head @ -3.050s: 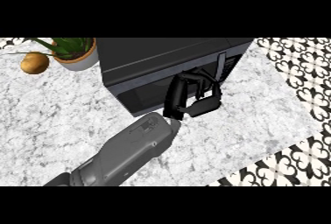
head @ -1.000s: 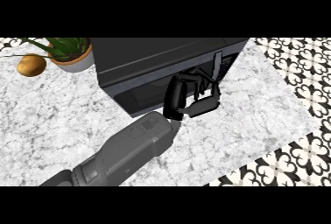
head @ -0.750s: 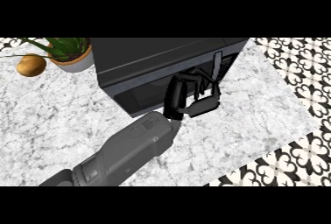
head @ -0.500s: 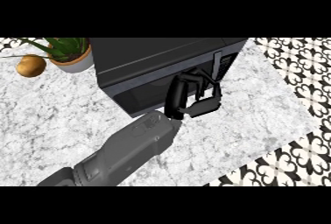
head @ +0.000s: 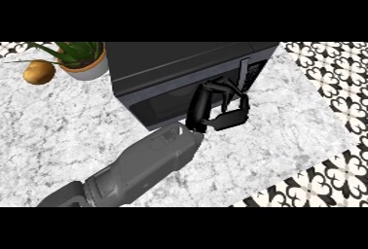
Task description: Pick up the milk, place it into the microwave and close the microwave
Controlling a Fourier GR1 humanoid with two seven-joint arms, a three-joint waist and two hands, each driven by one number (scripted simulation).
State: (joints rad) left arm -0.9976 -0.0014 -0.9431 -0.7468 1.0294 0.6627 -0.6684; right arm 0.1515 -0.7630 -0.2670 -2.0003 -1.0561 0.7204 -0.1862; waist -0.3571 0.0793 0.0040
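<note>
Marble counter [head: 64,126], seen steeply from above. Entries run left to right.

Far left: a round brown fruit [head: 39,72], just beside a potted plant [head: 84,68]. Neither belongs to the task, and both are well apart from the work.

Centre: the black microwave [head: 179,61]. Its dark door [head: 161,99] faces near and looks shut or nearly so; I cannot tell whether a gap remains. The milk is not visible anywhere on the counter. Judged to be inside, behind the door, but this cannot be confirmed.

Right of centre: the right hand [head: 226,114], on a grey forearm [head: 151,160] coming in from the lower left. The hand is at the door's right end, just below the handle [head: 244,73]. Its fingers [head: 219,90] are curled and hold nothing that I can see. Whether they touch the door is unclear.

Far right: tiled floor [head: 338,73] beyond the counter edge.

Step in hand, as judged: finishing the door closure.

- Push at the handle end, away from the hinge, where the door swings easiest.
- Press square to the door face so the curled fingers do not slide off along it or catch on the handle.
- Follow through until the door sits flush.
- Pull back straight toward the near side so the door is not dragged open again.
</note>
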